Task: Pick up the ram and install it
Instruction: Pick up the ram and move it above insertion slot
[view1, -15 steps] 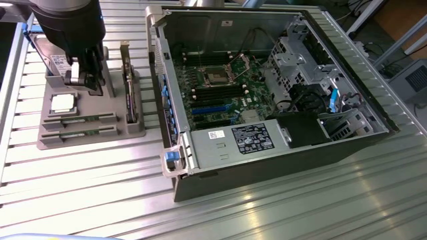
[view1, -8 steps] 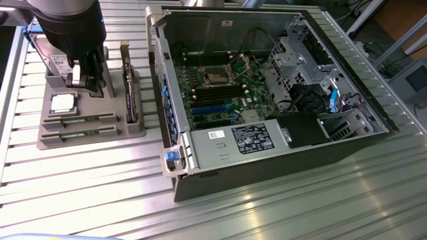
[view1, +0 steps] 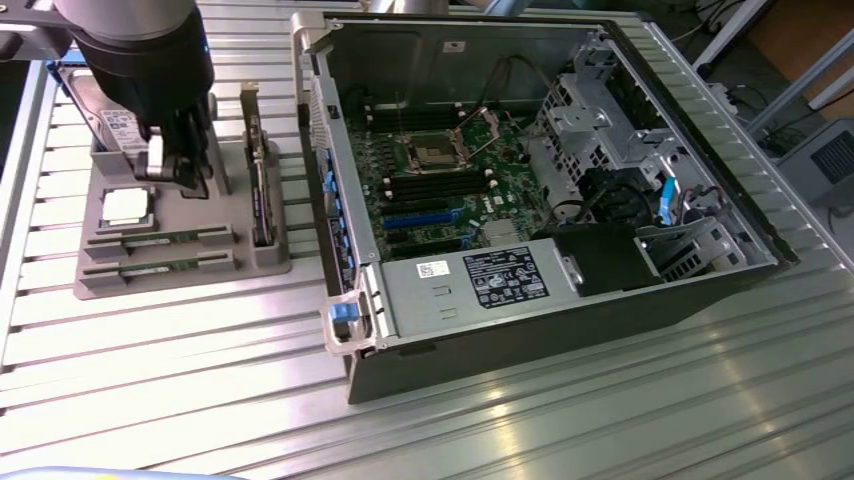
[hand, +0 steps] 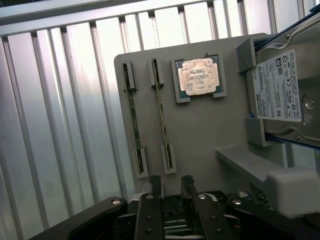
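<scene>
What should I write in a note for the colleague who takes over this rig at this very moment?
Gripper: open, holding nothing, above the grey holder.
Ram: both ram sticks sit in their slots on the holder, beside the processor chip.
Computer case: open, to the exterior view's right of the holder.
Done: nothing that shows; no stick is lifted.
Left: the pick-up and the installing.
</scene>
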